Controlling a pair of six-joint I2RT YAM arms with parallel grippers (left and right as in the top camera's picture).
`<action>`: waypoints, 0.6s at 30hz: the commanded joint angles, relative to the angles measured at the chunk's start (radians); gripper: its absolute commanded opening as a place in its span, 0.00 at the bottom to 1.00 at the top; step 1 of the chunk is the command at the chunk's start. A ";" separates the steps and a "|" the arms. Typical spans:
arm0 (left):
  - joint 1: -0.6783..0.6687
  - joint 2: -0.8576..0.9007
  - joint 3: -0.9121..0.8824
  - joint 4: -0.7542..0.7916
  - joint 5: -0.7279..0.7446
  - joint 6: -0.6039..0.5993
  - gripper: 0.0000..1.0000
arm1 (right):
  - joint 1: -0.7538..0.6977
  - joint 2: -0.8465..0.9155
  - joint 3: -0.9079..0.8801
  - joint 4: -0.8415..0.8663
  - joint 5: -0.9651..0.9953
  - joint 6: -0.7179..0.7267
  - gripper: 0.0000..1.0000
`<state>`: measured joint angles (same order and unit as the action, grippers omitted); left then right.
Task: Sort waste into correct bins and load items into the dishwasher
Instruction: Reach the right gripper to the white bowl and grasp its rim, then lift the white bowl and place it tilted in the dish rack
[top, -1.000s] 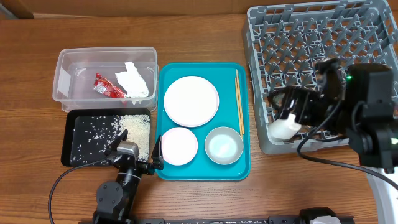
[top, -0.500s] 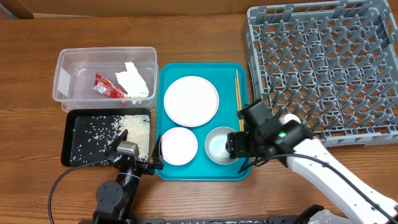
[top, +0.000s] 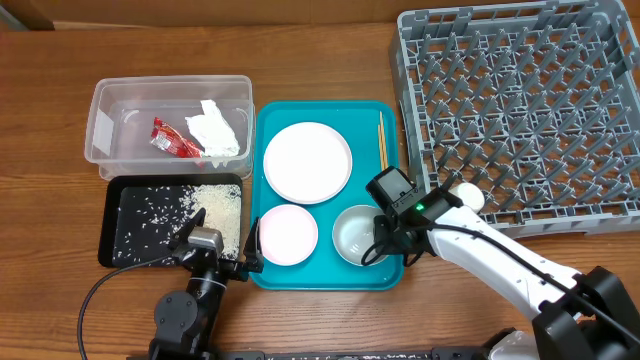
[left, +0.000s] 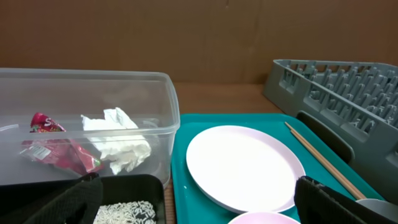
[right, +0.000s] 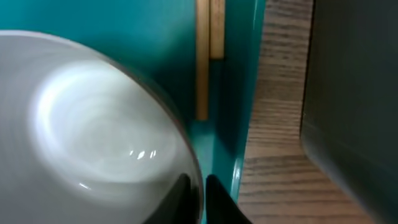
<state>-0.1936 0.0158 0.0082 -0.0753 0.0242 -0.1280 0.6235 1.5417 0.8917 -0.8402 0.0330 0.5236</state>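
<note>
Claw of right arm (right: 199, 190) is pinching the small bowl (right: 93, 124) by its rim; chopsticks (right: 208, 56) are lying just ahead; left claw (left: 199, 200) is hanging released.

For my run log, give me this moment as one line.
right hand: at small bowl rim on teal tray | left hand: open, by tray's left edge | white cup: at rack edge

Between the jaws of the right gripper (right: 198, 190) the bowl (right: 93, 124) is glossy and smooth; the teal tray (right: 230, 37) looks like smooth plastic. Beyond the jaws the chopsticks (right: 203, 56) are matt wood; the table (right: 277, 124) is grained wood.
</note>
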 joint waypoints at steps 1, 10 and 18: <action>0.006 -0.005 -0.003 -0.001 0.010 -0.006 1.00 | 0.004 -0.119 0.063 -0.027 0.042 0.000 0.04; 0.006 -0.005 -0.003 -0.001 0.010 -0.006 1.00 | -0.020 -0.422 0.202 -0.089 0.658 0.000 0.04; 0.006 -0.005 -0.003 -0.001 0.010 -0.006 1.00 | -0.170 -0.492 0.202 0.130 1.174 0.000 0.04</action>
<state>-0.1936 0.0158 0.0082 -0.0753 0.0265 -0.1280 0.5163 1.0294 1.0794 -0.7673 0.9031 0.5228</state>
